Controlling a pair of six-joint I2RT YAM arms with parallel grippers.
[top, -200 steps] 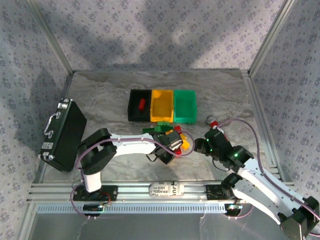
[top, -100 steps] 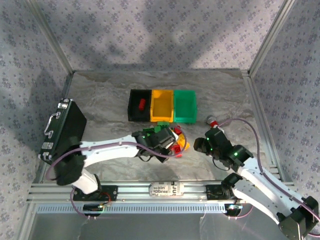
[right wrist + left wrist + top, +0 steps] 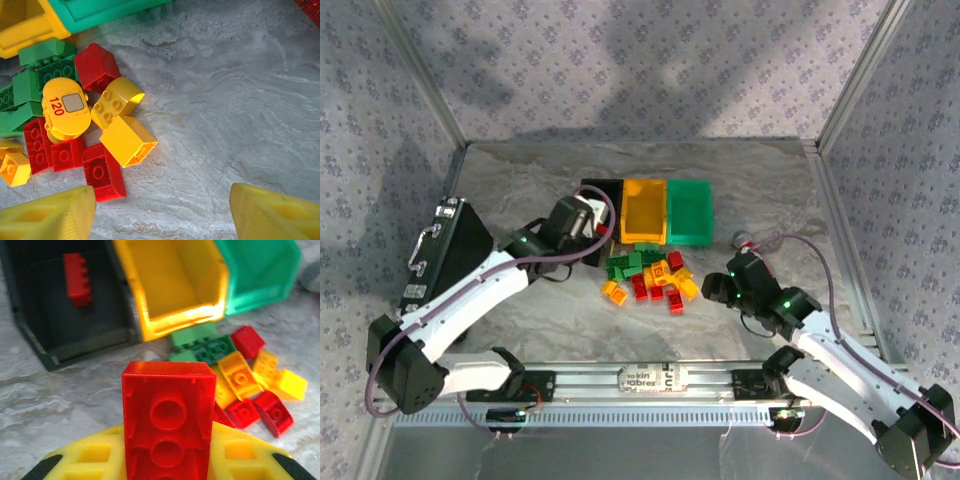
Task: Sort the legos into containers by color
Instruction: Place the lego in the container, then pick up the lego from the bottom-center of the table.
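Carefully now: your left gripper point(image 3: 592, 224) is clamped on a red brick point(image 3: 167, 410), its ringed face toward the wrist camera, and it hangs just short of the black bin point(image 3: 75, 347), near its front wall. Release from here and, I judge, the brick lands on the table point(image 3: 240, 110) before the bin, or clips the rim and bounces out; carry it over the opening first. The yellow bin point(image 3: 180, 320) touches the black one on its right, so a drift that way could put red in the wrong colour. Further right, the loose legos point(image 3: 645, 275) lie crowded in front of the bins, many touching. Your right gripper point(image 3: 162, 217) hovers beside them, jaws wide apart with nothing between. Closing into that cluster could catch two bricks at once or scatter the neighbours.

At the far left the black case point(image 3: 445, 270) looks rigid, with metal latches. The bins, the green bin point(image 3: 255, 300) included, are thin, smooth, glossy moulded plastic with a lowered front lip, probably light enough to slide if nudged; another red brick point(image 3: 77, 279) lies inside the black one. The legos are hard, shiny and studded, mostly blocky, but the round yellow piece point(image 3: 66, 107) marked 120 and the curved red brick point(image 3: 104, 172) offer poor flat sides to pinch. Both grippers' pads point(image 3: 50, 215) look like yellow latticed plastic. The table is matt, veined grey.
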